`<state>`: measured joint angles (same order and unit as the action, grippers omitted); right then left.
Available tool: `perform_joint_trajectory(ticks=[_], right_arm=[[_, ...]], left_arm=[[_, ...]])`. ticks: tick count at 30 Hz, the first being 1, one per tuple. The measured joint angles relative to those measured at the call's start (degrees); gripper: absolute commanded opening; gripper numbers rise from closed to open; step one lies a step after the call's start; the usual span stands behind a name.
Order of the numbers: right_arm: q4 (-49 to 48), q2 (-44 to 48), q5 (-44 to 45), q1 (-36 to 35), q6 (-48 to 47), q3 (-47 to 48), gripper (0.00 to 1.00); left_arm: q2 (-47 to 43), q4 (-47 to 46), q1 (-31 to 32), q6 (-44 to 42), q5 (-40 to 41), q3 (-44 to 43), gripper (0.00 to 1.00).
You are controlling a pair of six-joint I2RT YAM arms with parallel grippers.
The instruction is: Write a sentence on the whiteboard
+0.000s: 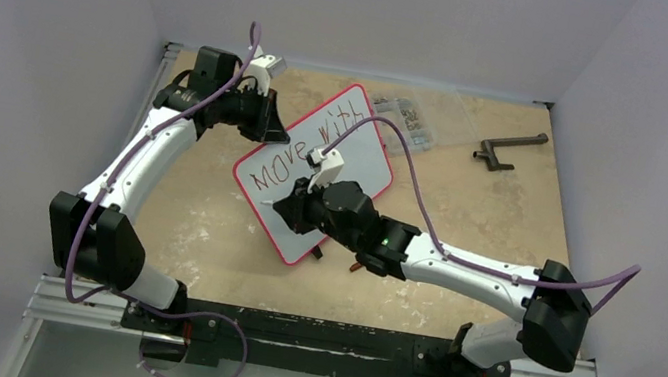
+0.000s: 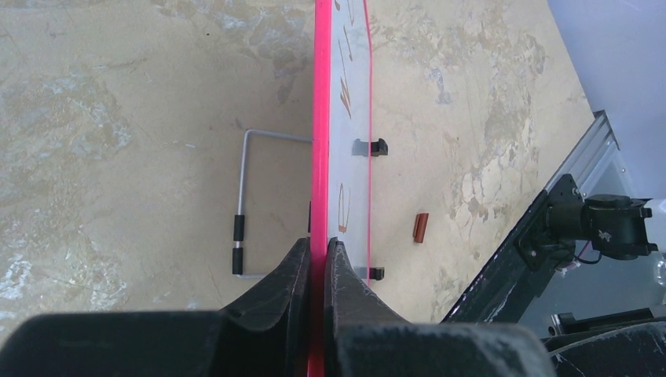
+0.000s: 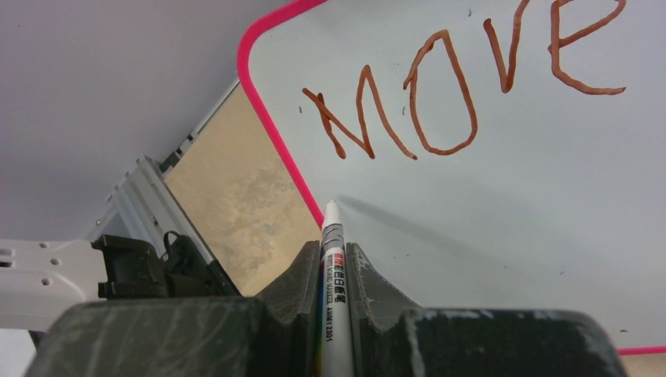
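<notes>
The whiteboard (image 1: 362, 158) with a thin red rim stands tilted at mid table. The sentence (image 1: 304, 150) on it reads "MOVE WITH" in reddish-brown strokes. My left gripper (image 1: 268, 124) is shut on the board's upper-left rim; in the left wrist view the red rim (image 2: 320, 118) runs edge-on between the fingers of the left gripper (image 2: 317, 253). My right gripper (image 1: 290, 212) is shut on a white marker (image 3: 334, 263). The marker's tip is at the board (image 3: 510, 204), below the "M" of "MOVE" (image 3: 440, 94); I cannot tell whether it touches.
A clear parts box (image 1: 412, 118) and a dark crank-shaped tool (image 1: 509, 147) lie at the back right. A small brown marker cap (image 2: 421, 227) lies on the table near the board's lower edge. The board's wire stand (image 2: 242, 196) sticks out behind it. Walls enclose three sides.
</notes>
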<state>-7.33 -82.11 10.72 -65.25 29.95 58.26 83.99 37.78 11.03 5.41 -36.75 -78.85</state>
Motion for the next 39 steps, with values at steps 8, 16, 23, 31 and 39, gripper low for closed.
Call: perform_joint_trajectory(ticks=[8,16,23,31,39], right_arm=[[0.1,-2.0,0.9,0.0,0.0,0.6,0.0],[-0.5,-2.0,1.8,0.0,0.7,-1.3,0.0],[-1.0,-2.0,1.2,-0.4,2.1,-4.7,0.0],[-0.5,-1.9,-1.0,-0.7,3.5,-7.1,0.0],[4.0,-1.8,-1.3,-0.9,1.6,-4.0,0.0]], left_arm=[[0.0,0.0,0.0,0.0,0.2,0.0,0.0],[0.0,0.0,0.0,-0.2,0.5,0.0,0.0],[0.0,-0.4,0.0,-0.7,0.9,0.0,0.0],[0.0,-0.4,0.0,-0.7,0.9,0.0,0.0],[0.0,-0.5,0.3,-0.5,1.0,0.0,0.0]])
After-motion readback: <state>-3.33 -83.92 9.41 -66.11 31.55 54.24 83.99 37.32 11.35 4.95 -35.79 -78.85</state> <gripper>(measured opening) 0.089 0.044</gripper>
